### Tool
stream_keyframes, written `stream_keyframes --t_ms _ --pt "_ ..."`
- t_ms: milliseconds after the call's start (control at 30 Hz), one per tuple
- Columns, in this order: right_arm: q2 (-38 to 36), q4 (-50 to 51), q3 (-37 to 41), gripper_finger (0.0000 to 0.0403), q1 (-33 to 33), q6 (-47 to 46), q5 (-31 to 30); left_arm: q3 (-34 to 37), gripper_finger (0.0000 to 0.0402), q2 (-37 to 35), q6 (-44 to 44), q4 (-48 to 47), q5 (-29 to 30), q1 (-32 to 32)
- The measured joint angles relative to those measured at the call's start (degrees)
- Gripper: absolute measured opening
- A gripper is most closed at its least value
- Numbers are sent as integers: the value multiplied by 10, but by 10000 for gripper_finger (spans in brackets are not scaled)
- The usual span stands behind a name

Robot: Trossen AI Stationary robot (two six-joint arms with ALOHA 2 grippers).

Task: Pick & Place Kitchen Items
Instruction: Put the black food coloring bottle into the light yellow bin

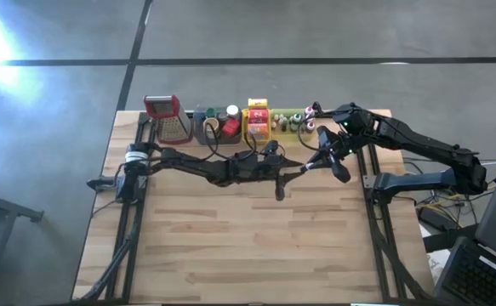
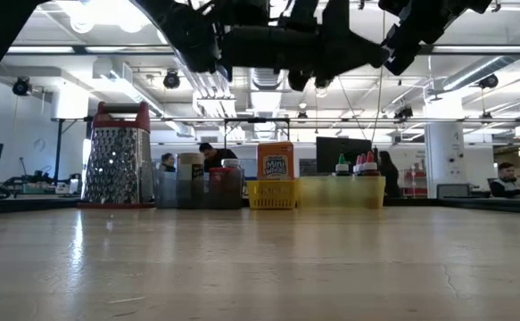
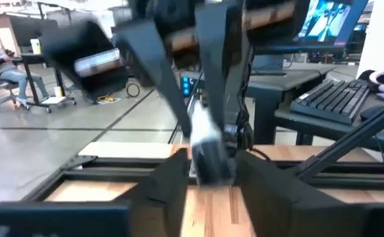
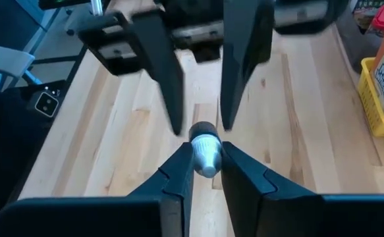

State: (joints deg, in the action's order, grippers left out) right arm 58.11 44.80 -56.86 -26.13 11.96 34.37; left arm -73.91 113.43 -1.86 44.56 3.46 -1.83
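A small bottle [image 4: 205, 155] with a dark body and a white cap is held in the air over the table's middle; it also shows in the high view [image 1: 305, 167]. My right gripper [image 4: 206, 172] is shut on it, reaching in from the table's right [image 1: 317, 161]. My left gripper [image 3: 208, 187] reaches in from the left [image 1: 293, 169] and is open. Its fingers [image 4: 172, 99] stand on either side of the bottle's base end; I cannot tell whether they touch. Other small bottles, tins and packets sit in trays at the far edge. My right gripper pinches the bottle's white cap [image 4: 207, 164] between its two fingers. The fingers come from the table's right and lie along the bottle. The dark base end [image 4: 201, 130] points away from them, toward my left gripper. The bottle is lifted clear of the table.
A red-topped metal grater [image 1: 167, 117], a grey tray [image 1: 213, 129], a yellow tray [image 1: 257, 127] with an orange packet, and a green tray [image 1: 292, 122] stand in a row along the far edge. The wooden tabletop [image 1: 248, 246] stretches toward the near edge.
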Motion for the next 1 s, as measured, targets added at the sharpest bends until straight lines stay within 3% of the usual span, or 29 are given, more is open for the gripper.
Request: stream_keyframes --t_ms 67,167,267,333,533,733,1000 --pt "0 0 0 61 0 -6 -1 0 161 -12 -7 -18 0 0" --pt "0 3 0 61 -1 -10 -3 1 214 -42 -51 -121 3 -4" --pt "0 22 0 55 0 -9 -44 7 258 -105 -59 -247 20 -11" --pt "6 24 0 55 0 -6 -77 35 275 -155 -53 -257 45 -13" --pt "66 -2 -1 57 -15 15 -106 186 282 -269 1 -175 138 -14" --pt "185 0 -76 55 -43 47 -187 315 282 -323 33 -56 145 -16" --pt "359 63 -242 55 -98 90 -212 378 281 -344 3 -5 149 -26"
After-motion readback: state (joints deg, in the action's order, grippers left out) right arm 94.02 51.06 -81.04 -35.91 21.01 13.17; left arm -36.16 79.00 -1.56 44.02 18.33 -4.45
